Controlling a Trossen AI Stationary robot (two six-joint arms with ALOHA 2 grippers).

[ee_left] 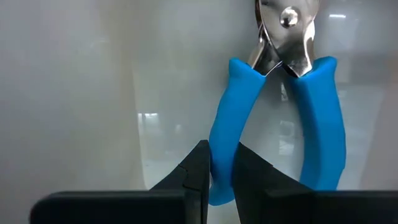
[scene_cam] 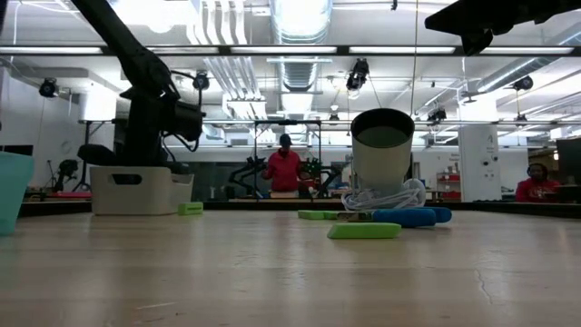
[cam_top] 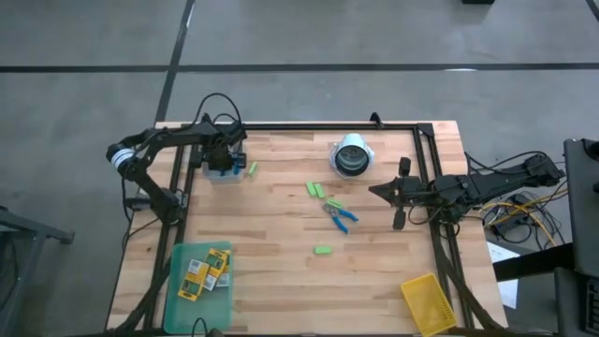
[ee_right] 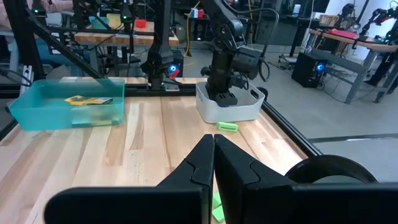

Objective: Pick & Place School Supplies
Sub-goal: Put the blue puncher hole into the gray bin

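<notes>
**A:** What is the left gripper [ee_left: 221,171] doing?

**B:** Its two dark fingers are pinching one blue handle of a pair of small metal scissors [ee_left: 283,106], down inside a white plastic bin [cam_top: 223,174] at the far left of the wooden table [cam_top: 281,271]. The bin's pale wall is filling the wrist view behind the scissors.

**A:** And the right gripper [ee_right: 213,163]?

**B:** It is hovering over the right side of the table with its fingers pressed together, holding nothing.

**A:** What could go wrong from here?

**B:** The grip is on only one handle, near its tip, so the scissors are hanging loosely and could swing or slip out crooked. If they catch on the bin wall on release, they might end up propped against it rather than lying flat.

**A:** How are the supplies looking?

**B:** The held scissors are showing bright blue curved handles meeting at a shiny silver pivot. A second pair of blue-handled scissors [cam_top: 341,216] is lying near the table's middle. Small light-green eraser blocks are scattered about: two side by side [cam_top: 315,190] just beyond that pair, one [cam_top: 323,250] nearer the front, one [cam_top: 252,168] just beside the bin. Yellow-and-green crayon boxes [cam_top: 204,270] are sitting in a flat green tray [cam_top: 178,301] at the near left.
</notes>
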